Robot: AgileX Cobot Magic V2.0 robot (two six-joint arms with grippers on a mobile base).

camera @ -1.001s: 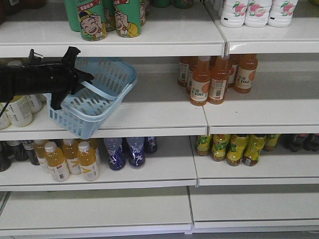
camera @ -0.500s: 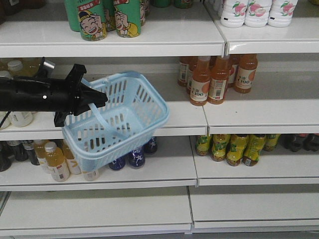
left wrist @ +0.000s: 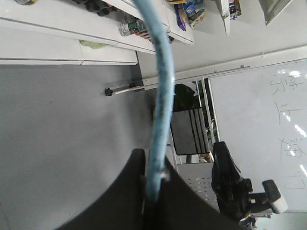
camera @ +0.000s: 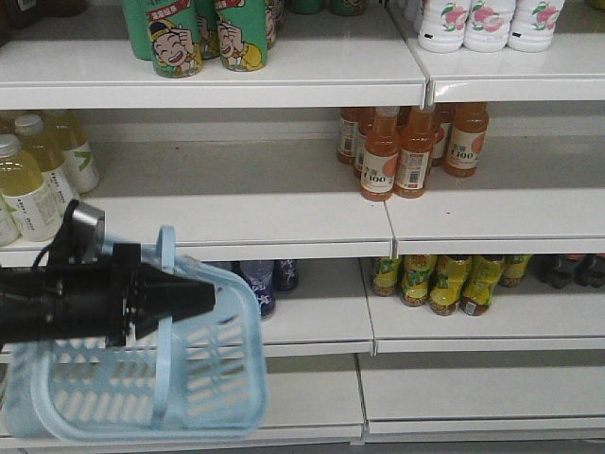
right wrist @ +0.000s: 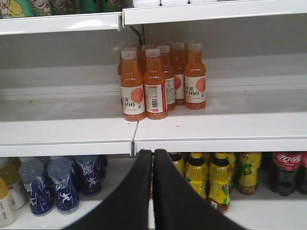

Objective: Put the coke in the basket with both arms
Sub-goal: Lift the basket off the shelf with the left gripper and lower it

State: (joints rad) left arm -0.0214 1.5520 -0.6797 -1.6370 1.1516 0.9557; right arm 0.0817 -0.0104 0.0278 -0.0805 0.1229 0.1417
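Observation:
The light blue basket (camera: 142, 397) hangs at the front left, before the shelves. My left gripper (camera: 203, 298) is shut on its thin handle (camera: 166, 284). In the left wrist view the handle (left wrist: 163, 72) runs up from between the closed fingers of the left gripper (left wrist: 152, 165). My right gripper (right wrist: 153, 152) is shut and empty, pointing at the shelf edge below the orange bottles; it does not show in the front view. The red coke can is not in view.
Orange juice bottles (camera: 397, 151) stand on the middle shelf, yellow-green bottles (camera: 444, 279) below them. Dark cola bottles (right wrist: 287, 170) stand at the far right, blue bottles (right wrist: 62, 184) at the lower left. Green cans (camera: 198, 33) and white bottles (camera: 492, 21) are on top.
My left arm has drawn back from the shelves with the basket, staying at about the same height. The pale bottles behind it now show.

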